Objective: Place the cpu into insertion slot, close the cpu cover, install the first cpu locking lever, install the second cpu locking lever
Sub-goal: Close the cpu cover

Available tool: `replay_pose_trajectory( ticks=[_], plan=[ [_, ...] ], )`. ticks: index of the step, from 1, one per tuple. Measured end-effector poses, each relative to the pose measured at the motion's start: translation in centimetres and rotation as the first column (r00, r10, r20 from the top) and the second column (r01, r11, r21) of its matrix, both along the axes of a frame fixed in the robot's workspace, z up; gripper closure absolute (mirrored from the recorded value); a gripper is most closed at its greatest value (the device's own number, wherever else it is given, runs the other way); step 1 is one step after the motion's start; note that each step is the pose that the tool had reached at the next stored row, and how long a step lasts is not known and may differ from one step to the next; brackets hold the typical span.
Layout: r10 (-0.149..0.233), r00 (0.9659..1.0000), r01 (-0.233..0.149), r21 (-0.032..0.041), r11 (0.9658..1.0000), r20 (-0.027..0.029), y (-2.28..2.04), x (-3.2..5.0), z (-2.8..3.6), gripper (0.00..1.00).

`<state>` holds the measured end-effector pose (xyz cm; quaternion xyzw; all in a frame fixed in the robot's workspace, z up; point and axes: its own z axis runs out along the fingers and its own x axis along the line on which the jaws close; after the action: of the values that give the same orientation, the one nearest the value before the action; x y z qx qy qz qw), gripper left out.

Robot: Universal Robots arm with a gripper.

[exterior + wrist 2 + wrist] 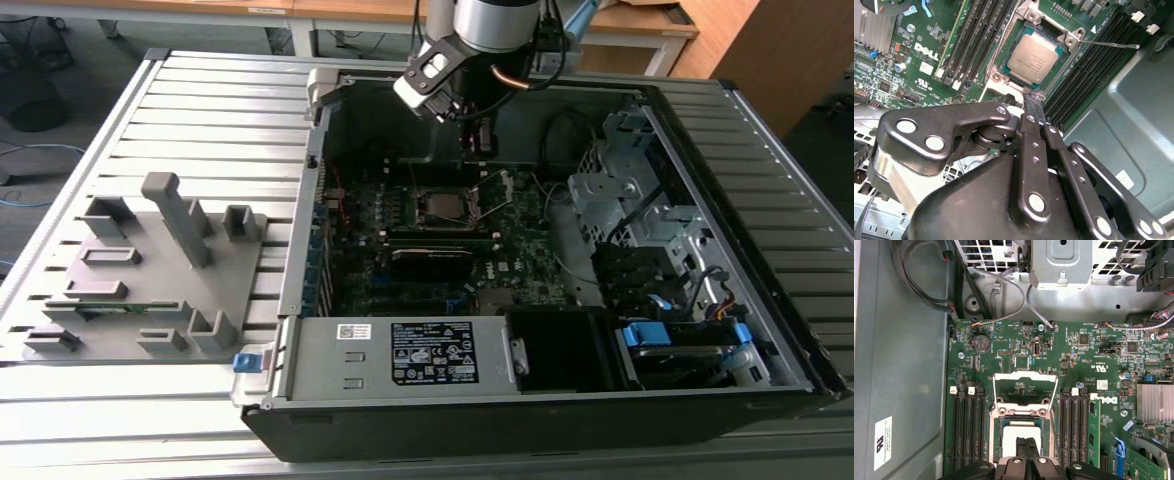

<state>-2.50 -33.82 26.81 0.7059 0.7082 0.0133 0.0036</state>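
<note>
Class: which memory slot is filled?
The one holding the green module, farthest from the cpu on the heatsink side; the other slots are bare.

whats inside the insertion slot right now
The cpu lies inside the insertion slot, grey metal top up. Whatever lies under it is covered by the chip.

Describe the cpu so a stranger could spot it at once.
Look inside the open computer case at the green motherboard. Between its banks of long black memory slots sits the square insertion slot, and the cpu lies in it. It is the only flat square with a dull grey metal top.
</note>
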Motion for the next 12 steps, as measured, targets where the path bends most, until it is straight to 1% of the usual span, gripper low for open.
replay_pose_trajectory(
  ticks=[5,7,12],
  plan=[
    [0.0,1.0,0.0,0.0,1.0,0.0,0.0,0.12,0.0,0.89],
    [0.0,1.0,0.0,0.0,1.0,0.0,0.0,0.67,0.0,0.89],
    [0.0,1.0,0.0,0.0,1.0,0.0,0.0,0.68,0.0,0.89]
  ],
)
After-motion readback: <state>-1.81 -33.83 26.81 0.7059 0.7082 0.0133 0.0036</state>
